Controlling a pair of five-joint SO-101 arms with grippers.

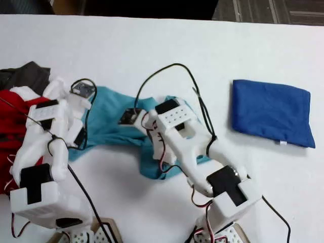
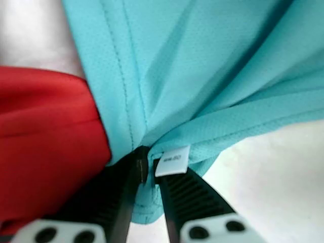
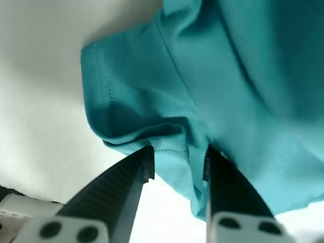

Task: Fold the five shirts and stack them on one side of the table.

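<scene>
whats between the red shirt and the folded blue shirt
The teal shirt, then a strip of bare table before the blue shirt; the high view shows it.

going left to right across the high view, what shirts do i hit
red shirt → teal shirt → blue shirt

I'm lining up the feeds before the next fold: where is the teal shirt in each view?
High view: teal shirt mid-table, between the red shirt and the folded blue shirt.
Left wrist view: its edge is pinched in the left gripper, red shirt alongside.
Right wrist view: its fold lies between the right gripper's parted fingers.
Shared landmark: the white table.
</scene>
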